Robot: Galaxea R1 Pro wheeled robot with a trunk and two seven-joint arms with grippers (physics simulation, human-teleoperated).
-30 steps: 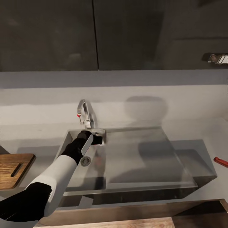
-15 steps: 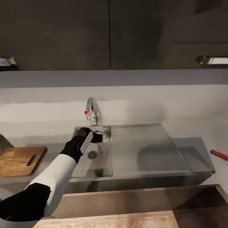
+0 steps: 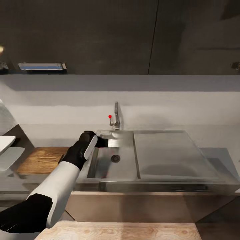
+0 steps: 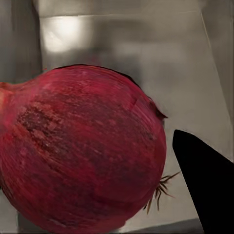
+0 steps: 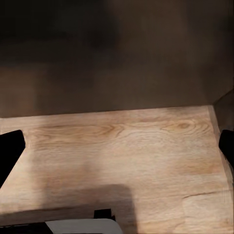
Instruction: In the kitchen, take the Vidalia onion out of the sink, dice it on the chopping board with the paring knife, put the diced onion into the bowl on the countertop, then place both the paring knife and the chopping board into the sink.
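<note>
The Vidalia onion (image 4: 80, 151), a red papery bulb with root hairs at one end, sits gripped in the left end effector (image 3: 100, 142) above the sink (image 3: 113, 166) basin's far-left corner. It looks firm, light and round, with a slick skin likely to slip; a hold across its widest part seems safest. The chopping board (image 3: 41, 160) lies on the surface just left of the sink. The right end effector (image 5: 117, 146) hangs open, empty, above wood flooring. No writing is legible
</note>
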